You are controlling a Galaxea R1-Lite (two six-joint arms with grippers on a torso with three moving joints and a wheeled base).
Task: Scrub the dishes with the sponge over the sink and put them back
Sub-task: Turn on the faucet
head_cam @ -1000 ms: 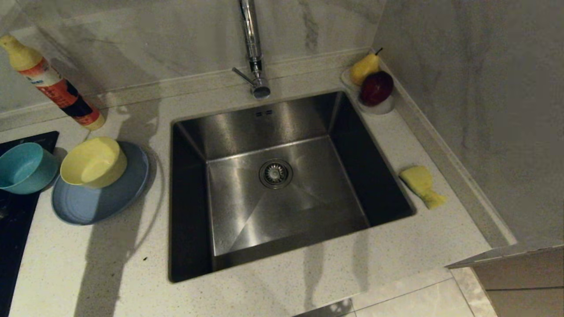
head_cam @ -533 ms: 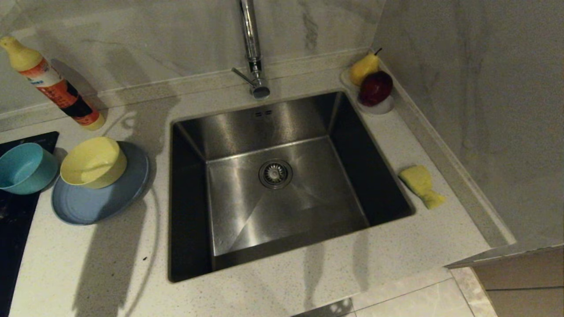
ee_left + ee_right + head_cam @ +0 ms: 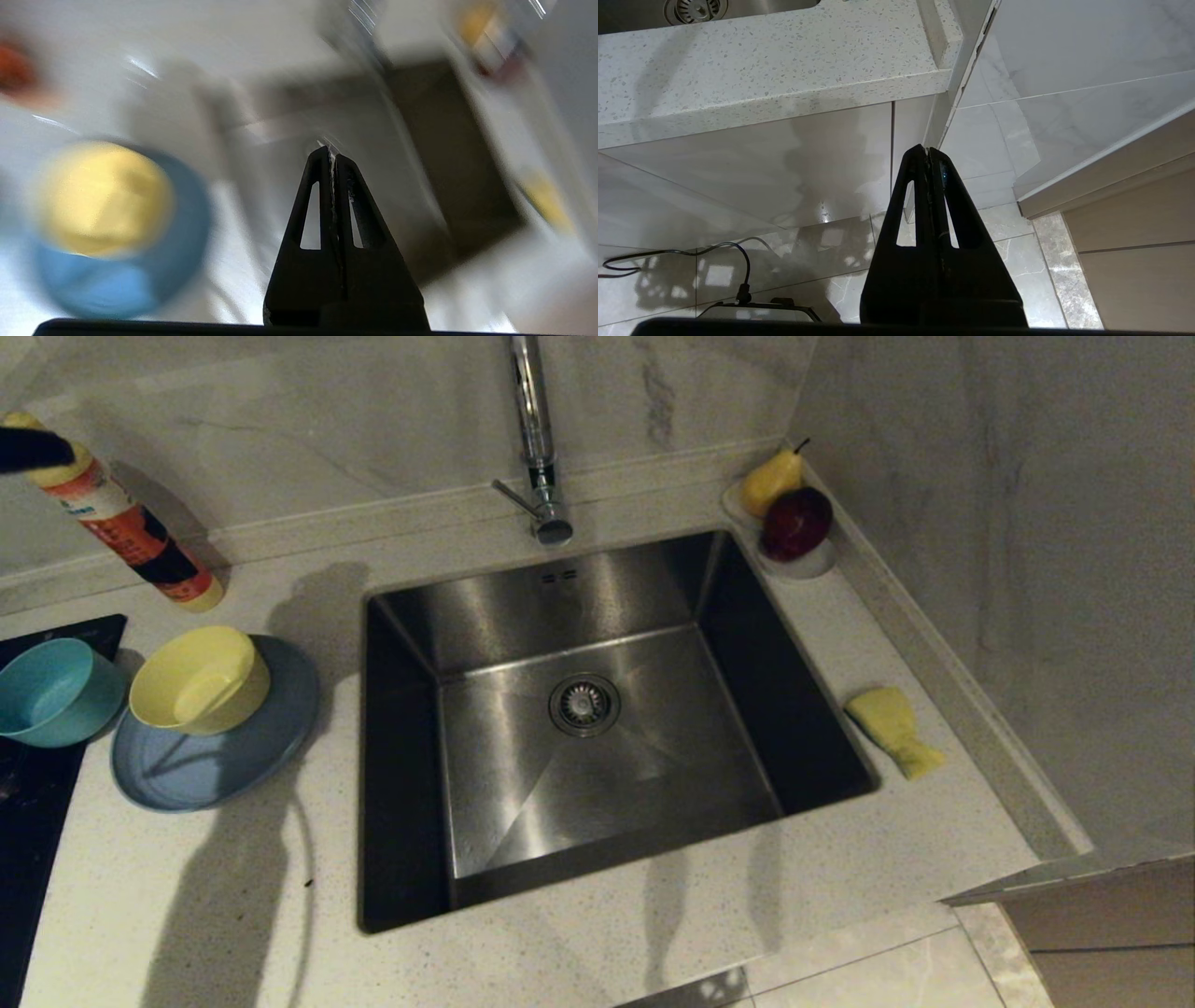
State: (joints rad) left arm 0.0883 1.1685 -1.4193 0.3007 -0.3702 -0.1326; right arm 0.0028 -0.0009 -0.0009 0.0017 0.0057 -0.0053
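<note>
The pale yellow bowl sits on the light-blue plate, left of the sink. Beside them, further left, stands the teal-blue bowl. The yellow sponge lies on the counter right of the sink. My left gripper is shut and empty, up in the air above the counter; only a dark tip of it shows at the head view's top left. Its blurred wrist view takes in the yellow bowl, the plate and the sink. Parked just out past the counter edge, my right gripper is shut.
A tall chrome tap rises behind the sink. A yellow-capped bottle leans at the back left. A white dish with a pear and a red fruit stands in the back right corner. A black hob borders the dishes. A wall runs along the right.
The left gripper's dark tip has come into the head view at the top left, and the arm's shadow has shifted across the counter. Dishes and sponge have not moved.
</note>
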